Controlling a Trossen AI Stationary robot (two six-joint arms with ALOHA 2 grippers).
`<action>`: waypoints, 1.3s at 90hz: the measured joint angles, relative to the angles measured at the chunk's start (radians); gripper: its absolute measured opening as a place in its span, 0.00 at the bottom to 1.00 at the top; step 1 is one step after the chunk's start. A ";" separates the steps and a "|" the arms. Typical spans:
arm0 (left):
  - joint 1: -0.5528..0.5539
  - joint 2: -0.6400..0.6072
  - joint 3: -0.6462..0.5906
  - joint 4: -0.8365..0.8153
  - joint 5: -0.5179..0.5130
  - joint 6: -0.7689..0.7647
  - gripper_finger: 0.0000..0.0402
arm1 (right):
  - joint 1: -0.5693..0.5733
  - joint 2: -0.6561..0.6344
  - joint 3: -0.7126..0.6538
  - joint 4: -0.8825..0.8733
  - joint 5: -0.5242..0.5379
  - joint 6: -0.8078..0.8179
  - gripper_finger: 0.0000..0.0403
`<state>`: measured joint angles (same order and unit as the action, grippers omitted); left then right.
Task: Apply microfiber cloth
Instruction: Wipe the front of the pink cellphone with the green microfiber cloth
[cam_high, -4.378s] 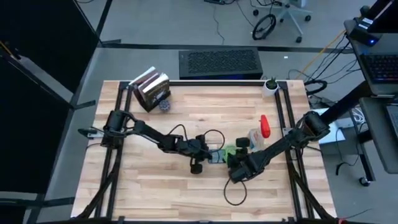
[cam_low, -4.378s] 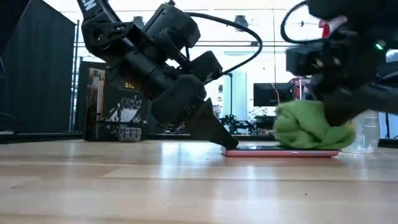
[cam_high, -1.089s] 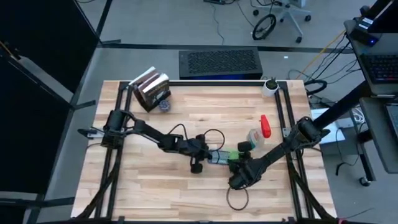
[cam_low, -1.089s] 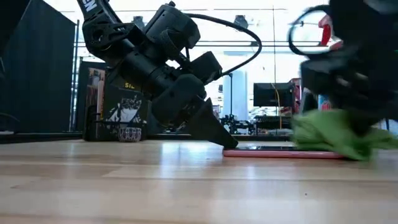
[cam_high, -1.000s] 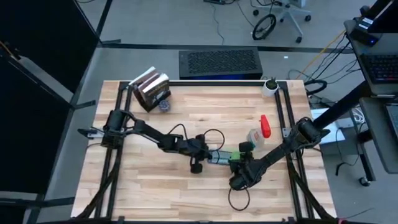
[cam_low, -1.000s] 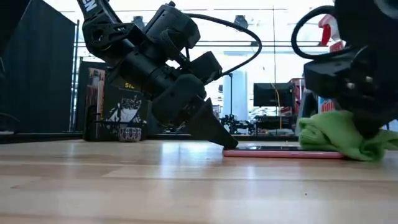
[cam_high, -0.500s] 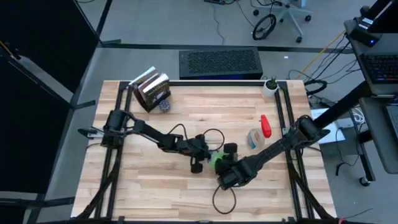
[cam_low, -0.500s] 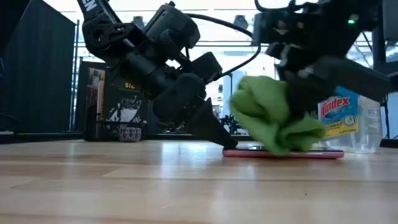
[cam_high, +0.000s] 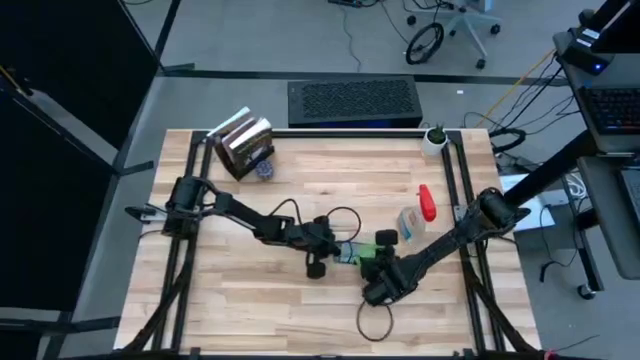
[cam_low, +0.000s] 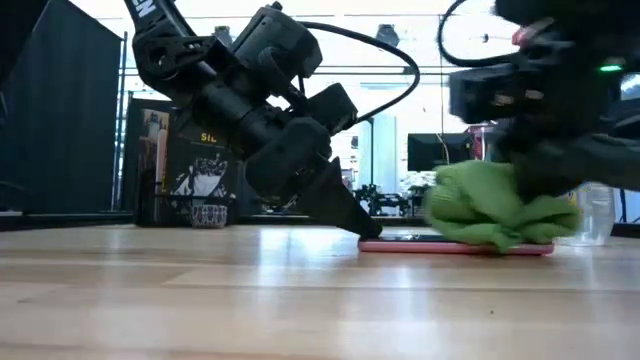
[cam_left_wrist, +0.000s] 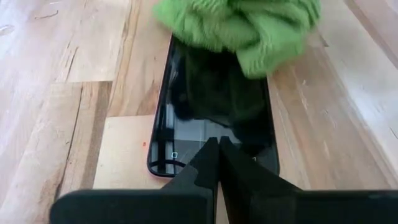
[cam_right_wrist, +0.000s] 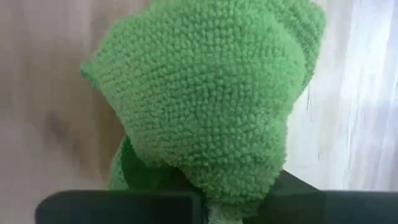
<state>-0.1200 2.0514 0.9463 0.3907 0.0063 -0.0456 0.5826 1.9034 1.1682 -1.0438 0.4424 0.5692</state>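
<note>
Right gripper (cam_low: 525, 190) was clamped on the microfiber cloth (cam_low: 495, 215), bunched into a green wad and pressed down onto a flat black phone (cam_left_wrist: 214, 118) lying on the wooden table (cam_high: 250, 300). In the low view the cloth sat under this gripper, touching the phone's top face and covering the end of the phone far from the left gripper. In the right wrist view the cloth (cam_right_wrist: 205, 99) filled most of the frame, pinched between the dark fingers.

Left gripper (cam_left_wrist: 219, 158) had its fingers together, tips closed to a point and resting on the near end of the phone, holding it down. Just ahead of these tips was the phone's bare glossy screen, then the cloth (cam_left_wrist: 239, 28) over the far end. In the low view the left gripper (cam_low: 365, 230) was tilted down steeply, its tip touching the phone edge (cam_low: 400, 243), which showed a pinkish rim.

In the high view both grippers met near table center, left gripper (cam_high: 340, 252) just beside the cloth (cam_high: 368, 255). Beyond the right gripper (cam_high: 375, 262), near it but apart, stood a clear spray bottle (cam_high: 415, 218) with red trigger. Well apart from the left gripper, at the table's far corner, stood a stack of books (cam_high: 243, 143).
</note>
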 joint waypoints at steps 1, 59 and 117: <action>0.000 0.000 0.000 0.000 0.000 0.000 0.00 | 0.004 0.000 0.000 -0.011 -0.008 0.007 0.08; 0.064 -0.205 -0.002 -0.058 -0.177 0.130 0.00 | 0.140 0.004 -0.008 0.191 -0.071 0.296 0.08; 0.002 0.023 0.026 0.056 0.157 0.045 0.00 | 0.067 0.013 -0.066 0.054 0.110 0.171 0.08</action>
<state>-0.1179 2.0741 0.9718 0.4467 0.1630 -0.0006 0.6494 1.9160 1.1019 -0.9901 0.5524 0.7404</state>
